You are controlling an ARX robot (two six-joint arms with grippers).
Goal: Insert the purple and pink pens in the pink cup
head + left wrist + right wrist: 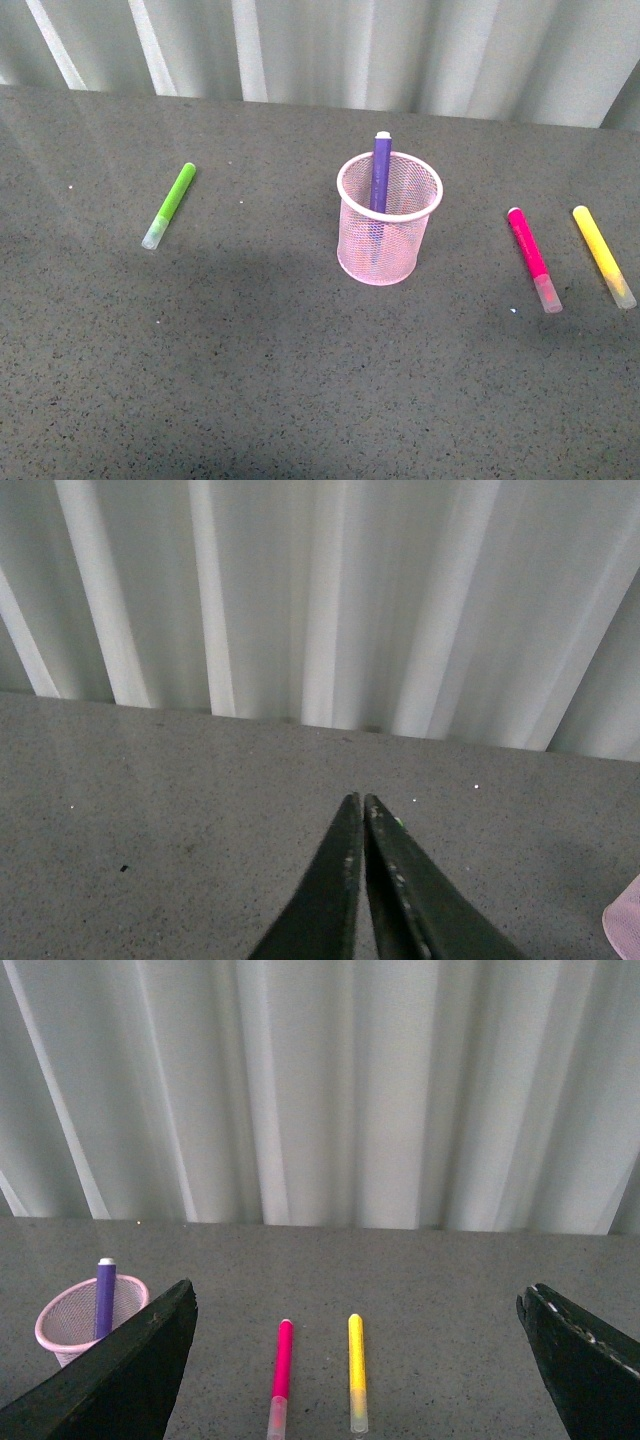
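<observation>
While the purple pen (381,172) stands inside the pink cup (410,240), leaning on the far rim with its tip poking above, the pink pen (530,255) lies flat on the grey tabletop (300,380), well to the cup's right, its frosted cap toward the robot. The cup is pale pink wire mesh and stands upright mid-tabletop. A yellow marker (603,255) lies just beside the pink pen, farther right, and a green marker (169,204) lies well to the left. The left hand (360,798) has its fingers pressed together on nothing. The right hand (357,1290) is spread wide and empty.
</observation>
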